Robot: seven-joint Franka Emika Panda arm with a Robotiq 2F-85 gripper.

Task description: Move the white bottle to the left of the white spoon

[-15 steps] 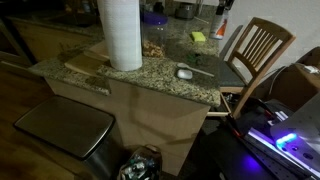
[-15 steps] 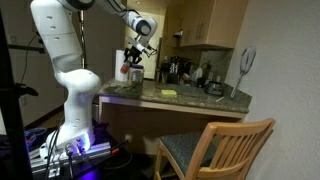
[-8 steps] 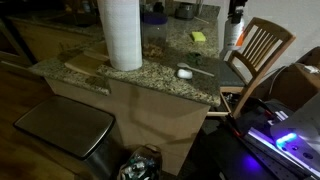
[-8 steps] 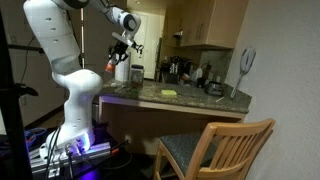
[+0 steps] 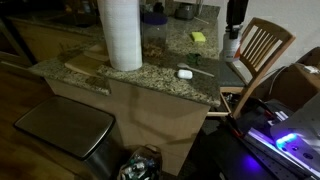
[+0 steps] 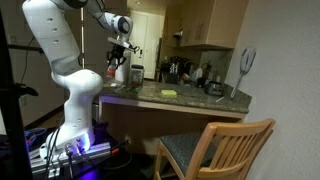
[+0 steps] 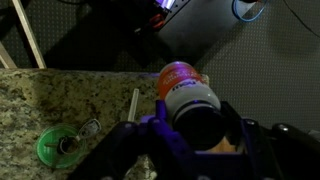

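Observation:
The white bottle point(image 5: 231, 46) point(image 6: 120, 71), slim with a reddish lower part point(image 7: 180, 76), hangs upright in my gripper point(image 5: 235, 22) point(image 6: 119, 56). In the wrist view my gripper point(image 7: 192, 126) is shut on the white bottle point(image 7: 190, 100), one finger on each side. The bottle hangs just above the end of the granite counter point(image 5: 150, 75), close to the chair. The white spoon point(image 5: 186, 72) lies on the counter, apart from the bottle, toward the paper roll. Its thin pale handle point(image 7: 133, 103) shows beside the bottle in the wrist view.
A tall white paper towel roll point(image 5: 120, 35) stands on the counter. A yellow sponge point(image 5: 198, 37) point(image 6: 169, 94) lies further back. A wooden chair point(image 5: 258, 50) point(image 6: 215, 145) stands by the counter's end. A green round thing point(image 7: 55, 148) lies on the granite.
My gripper has carried the white bottle along the counter toward its end by the robot and has come lower. The spoon has not moved.

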